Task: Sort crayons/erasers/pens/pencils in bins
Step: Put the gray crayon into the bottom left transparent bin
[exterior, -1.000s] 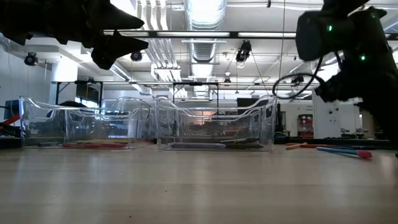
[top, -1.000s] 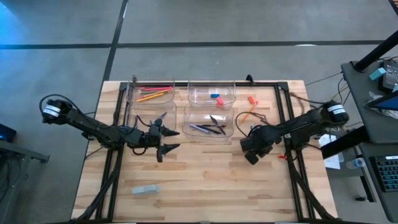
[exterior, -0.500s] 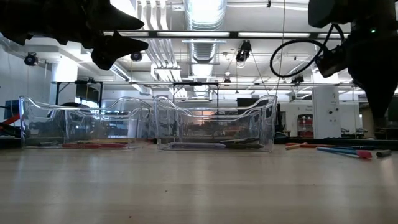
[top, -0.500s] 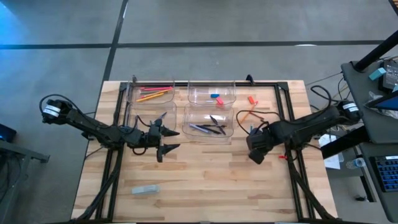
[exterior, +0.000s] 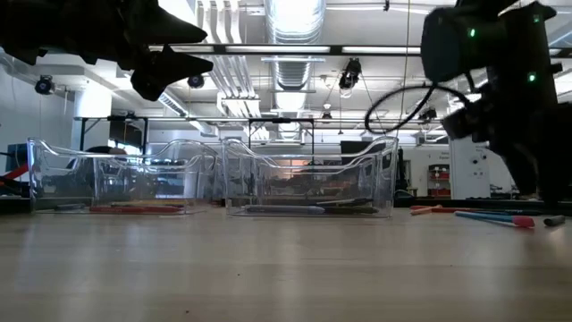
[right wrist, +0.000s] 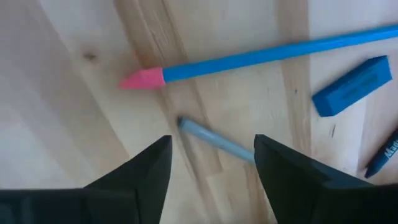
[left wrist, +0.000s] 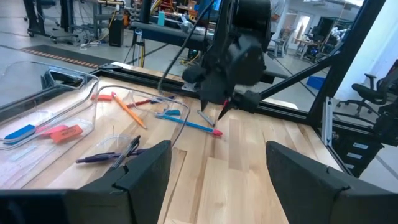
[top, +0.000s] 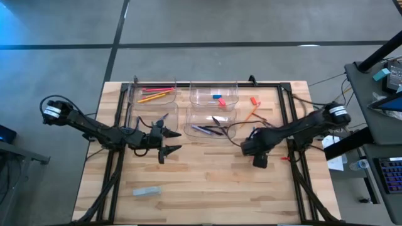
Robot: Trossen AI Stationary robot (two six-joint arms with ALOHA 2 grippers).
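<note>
Four clear bins stand at the back of the table. The far-left bin (top: 153, 94) holds pencils; the far-right bin (top: 213, 95) holds a blue eraser. Pens (top: 210, 130) lie in the near-right bin. Right of the bins, loose on the wood, lie a blue pencil with a pink tip (right wrist: 261, 56), a blue eraser (right wrist: 351, 86), a pale blue-grey stick (right wrist: 217, 140) and an orange pencil (top: 251, 114). My right gripper (right wrist: 211, 180) points down over the pale stick, open, its fingers either side and above it. My left gripper (top: 168, 142) hovers open and level beside the near-left bin (top: 151, 119).
An orange-red piece (top: 254, 100) lies by the table's far right frame bar. A grey block (top: 146, 191) sits near the front left. A dark crayon (right wrist: 382, 155) lies past the blue eraser. Black frame rails run along the table's sides. Bare wood stretches in front of the bins.
My right arm has swung a little toward the table's right edge and come back toward the bins, and its wrist has rolled about the downward-pointing gripper. The left arm has kept still.
</note>
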